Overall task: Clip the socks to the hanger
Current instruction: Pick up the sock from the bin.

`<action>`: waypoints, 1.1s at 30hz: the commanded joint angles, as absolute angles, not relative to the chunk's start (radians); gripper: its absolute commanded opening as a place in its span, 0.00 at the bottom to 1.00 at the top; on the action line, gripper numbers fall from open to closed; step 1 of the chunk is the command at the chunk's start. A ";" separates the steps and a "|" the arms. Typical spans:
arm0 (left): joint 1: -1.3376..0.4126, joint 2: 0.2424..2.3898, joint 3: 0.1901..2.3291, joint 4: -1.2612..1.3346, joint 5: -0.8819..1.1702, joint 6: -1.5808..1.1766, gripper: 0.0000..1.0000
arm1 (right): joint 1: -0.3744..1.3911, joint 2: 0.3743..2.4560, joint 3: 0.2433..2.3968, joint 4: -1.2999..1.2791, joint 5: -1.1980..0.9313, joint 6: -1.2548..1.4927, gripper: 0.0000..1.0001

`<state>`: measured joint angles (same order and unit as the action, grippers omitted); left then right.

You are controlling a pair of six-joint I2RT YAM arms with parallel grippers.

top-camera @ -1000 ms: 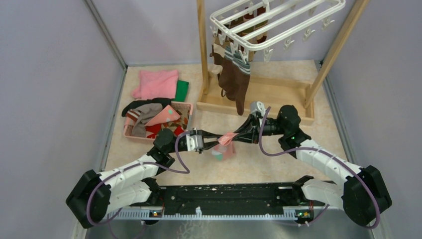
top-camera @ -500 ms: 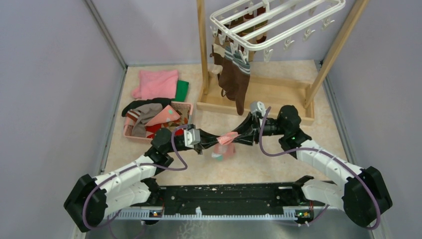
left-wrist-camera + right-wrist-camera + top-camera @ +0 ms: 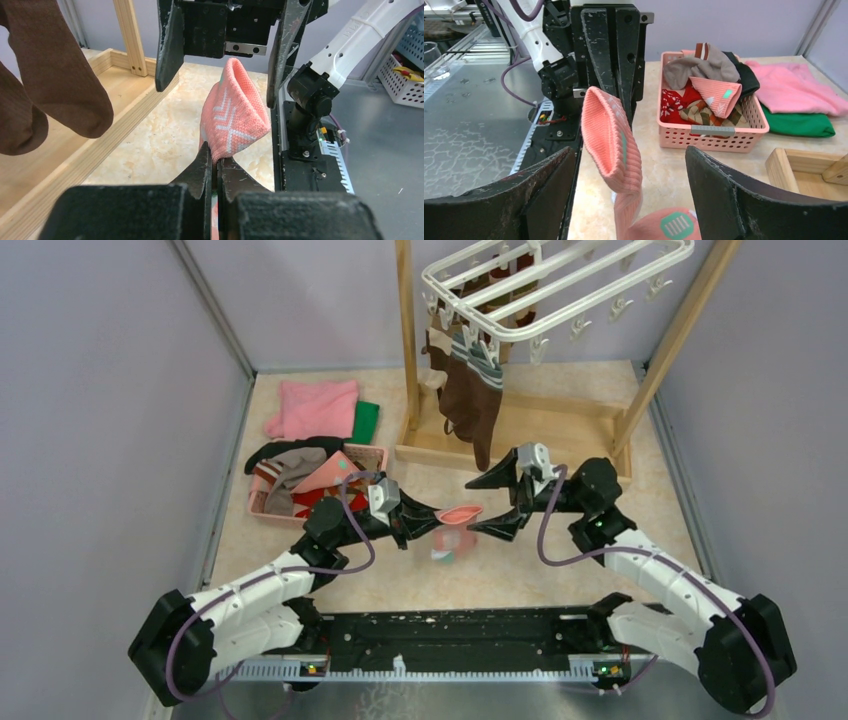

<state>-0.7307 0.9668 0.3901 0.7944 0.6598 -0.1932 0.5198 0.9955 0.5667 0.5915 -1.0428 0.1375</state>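
Observation:
A pink sock with teal patches hangs above the table between the two arms. My left gripper is shut on its cuff end, and the foot droops below. My right gripper stands open just right of the sock, one finger on each side and neither touching it. The white hanger hangs at the top of the wooden frame. Brown and striped socks are clipped along its left edge.
A pink basket left of the arms holds several more socks. A folded pink cloth and a green cloth lie behind it. The wooden frame's base runs behind the grippers.
My right gripper has opened, let go of the pink sock and drawn back slightly to the right. My left gripper has shut on the sock and now holds it alone.

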 commanded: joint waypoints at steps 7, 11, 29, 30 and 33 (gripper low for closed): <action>-0.729 0.935 0.468 0.755 0.669 -0.099 0.00 | 0.475 0.769 0.572 0.623 -0.914 0.131 0.87; -0.729 0.938 0.509 0.711 0.690 -0.042 0.00 | 0.475 0.760 0.619 0.561 -0.801 0.111 0.87; -0.729 0.897 0.512 0.736 0.788 -0.045 0.00 | 0.302 0.844 0.941 0.589 -0.566 0.125 0.92; -0.729 0.892 0.508 0.733 0.788 -0.043 0.00 | 0.286 0.850 0.946 0.594 -0.568 0.134 0.91; -0.729 0.888 0.507 0.733 0.793 -0.042 0.00 | 0.265 0.864 0.952 0.609 -0.562 0.133 0.90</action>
<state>-0.7288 0.9123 0.5121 0.6872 0.7658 -0.0666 0.2928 0.8452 0.9062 0.5621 -0.5648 0.1047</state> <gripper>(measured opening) 0.019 0.912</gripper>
